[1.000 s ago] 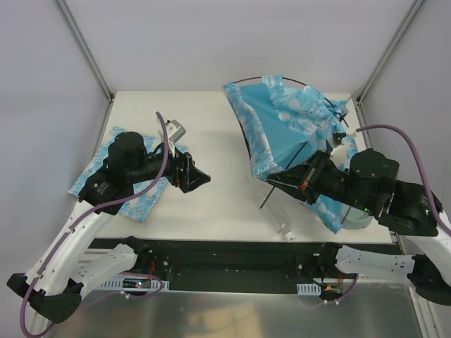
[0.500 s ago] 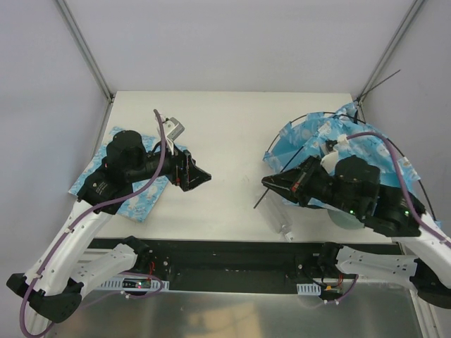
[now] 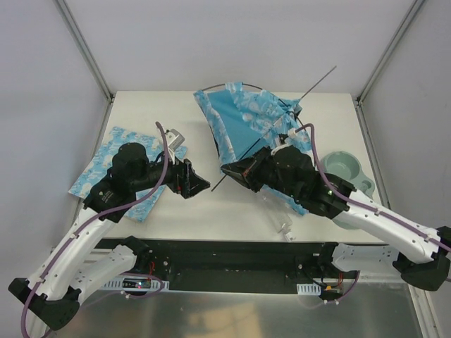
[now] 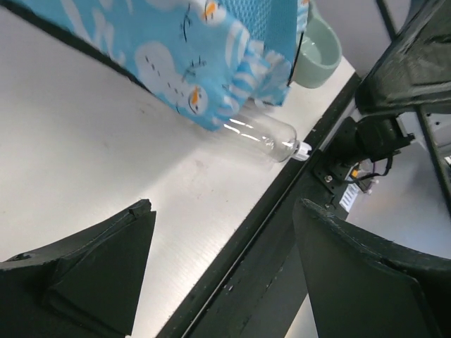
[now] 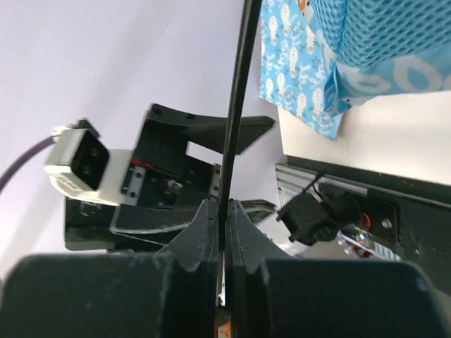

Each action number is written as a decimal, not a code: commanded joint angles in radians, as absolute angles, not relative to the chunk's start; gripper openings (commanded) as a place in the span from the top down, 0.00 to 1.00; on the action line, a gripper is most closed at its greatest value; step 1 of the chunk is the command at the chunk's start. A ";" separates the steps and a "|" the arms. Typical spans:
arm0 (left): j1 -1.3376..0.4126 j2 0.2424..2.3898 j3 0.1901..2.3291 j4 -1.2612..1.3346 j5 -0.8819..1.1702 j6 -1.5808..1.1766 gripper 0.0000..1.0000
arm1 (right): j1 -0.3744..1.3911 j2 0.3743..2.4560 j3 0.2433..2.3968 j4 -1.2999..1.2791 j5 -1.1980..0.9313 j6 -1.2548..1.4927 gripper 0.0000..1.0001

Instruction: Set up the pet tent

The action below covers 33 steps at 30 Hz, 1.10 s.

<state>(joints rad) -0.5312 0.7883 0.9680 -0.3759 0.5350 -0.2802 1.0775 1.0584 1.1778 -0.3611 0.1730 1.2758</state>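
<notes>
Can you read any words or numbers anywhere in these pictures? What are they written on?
There are no words or numbers here that can be read.
On the pet tent: only snowman faces, no letters.
On the mat: a pale print, too small to make out.
On the clear bottle: no label shows.

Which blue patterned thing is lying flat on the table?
The mat on the left, spread out flat. The pet tent in the middle bulges up and is not flat.
</notes>
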 commanded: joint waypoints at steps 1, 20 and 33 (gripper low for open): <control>-0.543 0.753 0.899 -0.319 0.457 -0.266 0.19 | 1.077 1.118 1.203 -0.143 0.248 1.249 1.00; -0.543 0.667 0.457 0.262 0.361 -0.310 0.19 | 1.055 1.256 1.166 -0.052 0.238 1.239 1.00; -0.543 0.756 0.374 0.601 0.367 -0.247 0.19 | 1.046 1.264 1.183 -0.040 0.198 1.312 1.00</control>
<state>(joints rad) -0.5312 0.7479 0.3939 0.4049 0.3721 -0.2737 1.0527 1.2812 1.1610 -0.1112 0.2012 1.2980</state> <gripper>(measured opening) 0.807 0.055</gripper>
